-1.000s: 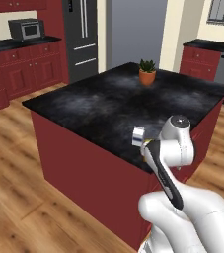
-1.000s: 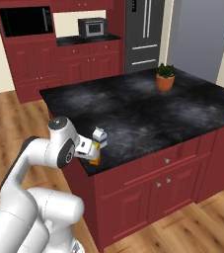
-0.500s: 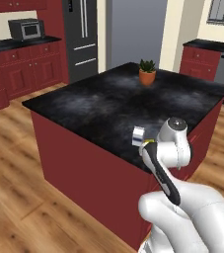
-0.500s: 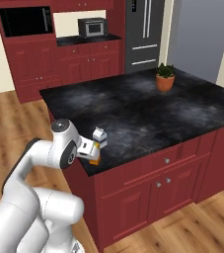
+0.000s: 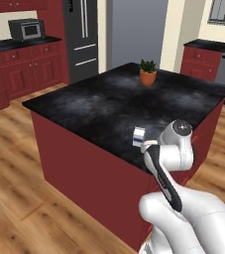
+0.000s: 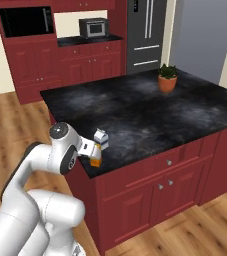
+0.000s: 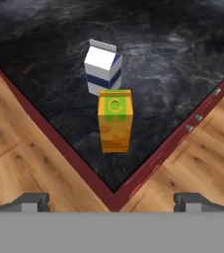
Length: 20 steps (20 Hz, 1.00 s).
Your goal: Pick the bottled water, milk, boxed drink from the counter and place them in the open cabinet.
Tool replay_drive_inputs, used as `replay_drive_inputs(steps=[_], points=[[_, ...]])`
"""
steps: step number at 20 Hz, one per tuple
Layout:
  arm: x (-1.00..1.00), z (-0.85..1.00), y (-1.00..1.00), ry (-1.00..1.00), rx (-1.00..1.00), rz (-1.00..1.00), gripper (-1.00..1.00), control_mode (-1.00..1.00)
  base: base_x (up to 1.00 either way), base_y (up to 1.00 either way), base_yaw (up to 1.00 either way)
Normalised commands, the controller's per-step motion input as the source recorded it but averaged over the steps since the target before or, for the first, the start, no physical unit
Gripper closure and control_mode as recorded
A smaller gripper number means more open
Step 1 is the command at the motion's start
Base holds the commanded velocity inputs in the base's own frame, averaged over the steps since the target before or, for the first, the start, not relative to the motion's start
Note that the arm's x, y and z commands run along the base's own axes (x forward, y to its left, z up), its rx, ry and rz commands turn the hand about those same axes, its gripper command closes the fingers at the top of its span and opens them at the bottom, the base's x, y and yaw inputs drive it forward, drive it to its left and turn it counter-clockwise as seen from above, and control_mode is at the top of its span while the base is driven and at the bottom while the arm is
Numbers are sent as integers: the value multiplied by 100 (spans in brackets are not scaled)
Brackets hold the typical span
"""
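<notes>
While the claw (image 7: 111, 201) gapes empty, boxed drink (image 7: 115, 120) and milk (image 7: 102, 67) crowd the counter (image 7: 182, 59) corner.

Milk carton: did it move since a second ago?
No. The milk stands in the same spot near the counter's front corner, just behind the boxed drink.

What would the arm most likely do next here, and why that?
Probably lower straight toward the boxed drink. The gripper is open, holds nothing, and hangs above the counter corner with that box centred between its fingertips. The milk stands just behind it, so the box is the nearer, less blocked pick.
</notes>
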Motion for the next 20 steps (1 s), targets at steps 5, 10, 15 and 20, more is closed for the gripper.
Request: replay_drive_inputs(steps=[5, 10, 15, 20], points=[[7, -13, 0, -4, 0, 0, -100, -100, 0, 0, 0], [7, -31, 0, 5, 0, 0, -100, -100, 0, 0, 0], [10, -32, 0, 3, 0, 0, -100, -100, 0, 0, 0], [5, -25, 0, -1, 0, 0, -100, -100, 0, 0, 0]])
